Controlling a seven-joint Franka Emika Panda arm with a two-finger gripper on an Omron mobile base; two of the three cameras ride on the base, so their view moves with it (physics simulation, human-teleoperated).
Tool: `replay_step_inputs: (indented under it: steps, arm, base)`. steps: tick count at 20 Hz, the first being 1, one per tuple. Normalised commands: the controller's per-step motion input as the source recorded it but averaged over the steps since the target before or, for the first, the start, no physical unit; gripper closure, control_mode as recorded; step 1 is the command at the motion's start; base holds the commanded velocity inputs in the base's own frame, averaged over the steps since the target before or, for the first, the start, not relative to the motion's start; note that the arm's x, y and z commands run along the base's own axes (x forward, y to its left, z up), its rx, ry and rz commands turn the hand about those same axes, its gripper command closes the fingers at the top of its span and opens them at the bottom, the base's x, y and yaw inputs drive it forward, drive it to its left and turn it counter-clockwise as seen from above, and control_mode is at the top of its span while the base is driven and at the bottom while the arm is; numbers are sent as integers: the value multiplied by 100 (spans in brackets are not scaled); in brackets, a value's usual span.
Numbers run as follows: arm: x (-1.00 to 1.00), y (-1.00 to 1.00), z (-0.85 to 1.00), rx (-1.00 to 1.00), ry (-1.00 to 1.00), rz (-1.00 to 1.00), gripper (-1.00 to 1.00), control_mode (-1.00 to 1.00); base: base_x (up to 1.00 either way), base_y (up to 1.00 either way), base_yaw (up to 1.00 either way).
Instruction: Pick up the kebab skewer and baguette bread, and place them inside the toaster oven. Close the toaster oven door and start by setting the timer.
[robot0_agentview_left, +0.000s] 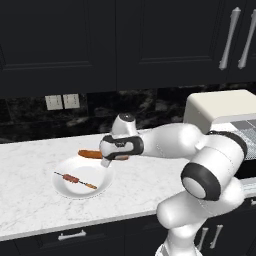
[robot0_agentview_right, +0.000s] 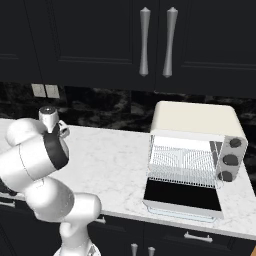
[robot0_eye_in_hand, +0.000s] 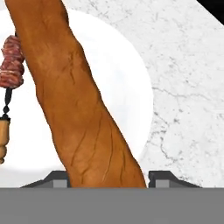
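Gripper (robot0_eye_in_hand: 107, 179) straddling the baguette (robot0_eye_in_hand: 78, 100), over the plate (robot0_agentview_left: 102, 185).

Hand view: loaf runs lengthwise straight out from between the two finger tips, one tip each side of its near end, so long axis lies along the view and across the finger gap; looks clamped on it, tho contact itself isn't clear. Left base view: bread near the plate's far rim, partly under the wrist; can't tell if it's lifted off. Skewer (robot0_agentview_left: 75, 179) lies on the plate, just beside the loaf, orange tip toward the front. Oven (robot0_agentview_right: 197, 155) sits well off to the arm's right, door (robot0_agentview_right: 182, 195) dropped open, rack bare — next move, I'd judge, is lift and carry rightward.
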Motion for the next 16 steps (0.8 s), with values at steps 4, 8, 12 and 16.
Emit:
replay_step_inputs:
  steps: [4, 8, 12, 16]
  arm:
    - [-19, -100, 14, 0, 0, 0, 100, -100]
    - [-22, -100, 8, 0, 0, 0, 100, -100]
    - [-25, -100, 2, 0, 0, 0, 100, -100]
    - [-17, -93, 19, 0, 0, 0, 100, -100]
  base:
    - [0, 0, 0]
    - [0, 0, 0]
    - [0, 0, 0]
    - [0, 0, 0]
